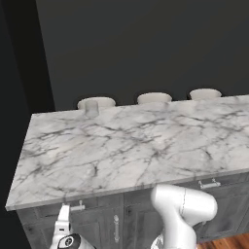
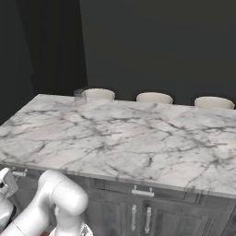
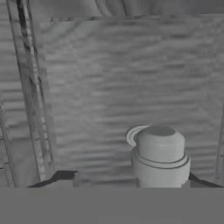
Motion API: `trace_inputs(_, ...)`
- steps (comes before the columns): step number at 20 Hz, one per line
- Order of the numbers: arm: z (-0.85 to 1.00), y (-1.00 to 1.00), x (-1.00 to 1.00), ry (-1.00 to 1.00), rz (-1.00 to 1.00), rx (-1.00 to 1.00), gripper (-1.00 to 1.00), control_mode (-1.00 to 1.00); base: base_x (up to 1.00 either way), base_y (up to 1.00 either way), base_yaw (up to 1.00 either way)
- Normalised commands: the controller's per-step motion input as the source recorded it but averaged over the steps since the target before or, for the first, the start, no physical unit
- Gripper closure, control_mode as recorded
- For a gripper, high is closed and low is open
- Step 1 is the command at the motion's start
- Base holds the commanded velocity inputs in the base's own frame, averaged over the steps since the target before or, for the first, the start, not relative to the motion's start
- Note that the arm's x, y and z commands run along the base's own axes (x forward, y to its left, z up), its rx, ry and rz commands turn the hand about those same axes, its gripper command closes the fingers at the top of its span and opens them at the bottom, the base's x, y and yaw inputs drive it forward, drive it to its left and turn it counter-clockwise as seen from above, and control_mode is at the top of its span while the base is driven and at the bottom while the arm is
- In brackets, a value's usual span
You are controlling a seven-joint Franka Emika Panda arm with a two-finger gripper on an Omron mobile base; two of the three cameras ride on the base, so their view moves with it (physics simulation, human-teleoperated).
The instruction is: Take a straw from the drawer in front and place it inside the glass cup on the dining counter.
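Dining counter (image 1: pixel 131 151): broad marble slab, above and beyond the claw. Three pale stool seats (image 1: pixel 154 98) past its far edge. Drawer (image 1: pixel 73 208) shut, under the counter's near lip, dark wood-grain front right before the claw (image 3: pixel 127 179); silver bar handle (image 3: pixel 159 155) seen end-on between the fingertips (image 3: pixel 61 176), which stand apart, released, holding nothing. Glass cup (image 1: pixel 91 108) upright at the far-left counter edge, well apart from the claw. Straw not seen.

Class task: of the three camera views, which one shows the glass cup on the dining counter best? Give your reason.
The left base view: the glass cup stands at the far left edge of the dining counter, before a stool seat, its outline fairly readable. The right base view shows it fainter. The hand view faces dark wood-grain cabinet front.
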Motion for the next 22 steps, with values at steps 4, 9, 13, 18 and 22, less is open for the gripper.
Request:
trace_inputs(4,0.0,0.0,-0.06,-0.04,0.0,0.0,1.0,-1.0,0.0,0.0,0.0)
trace_inputs(9,0.0,0.0,-0.79,-0.05,0.0,0.0,1.0,-1.0,0.0,0.0,0.0)
trace_inputs(13,0.0,0.02,-1.0,-0.01,0.0,0.0,1.0,-1.0,0.0,0.0,0.0)
trace_inputs(18,0.0,0.1,-1.0,0.0,0.0,0.01,1.0,-1.0,0.0,0.0,0.0)
trace_inputs(22,0.0,0.14,-1.0,0.0,0.0,0.01,1.0,-1.0,0.0,0.0,0.0)
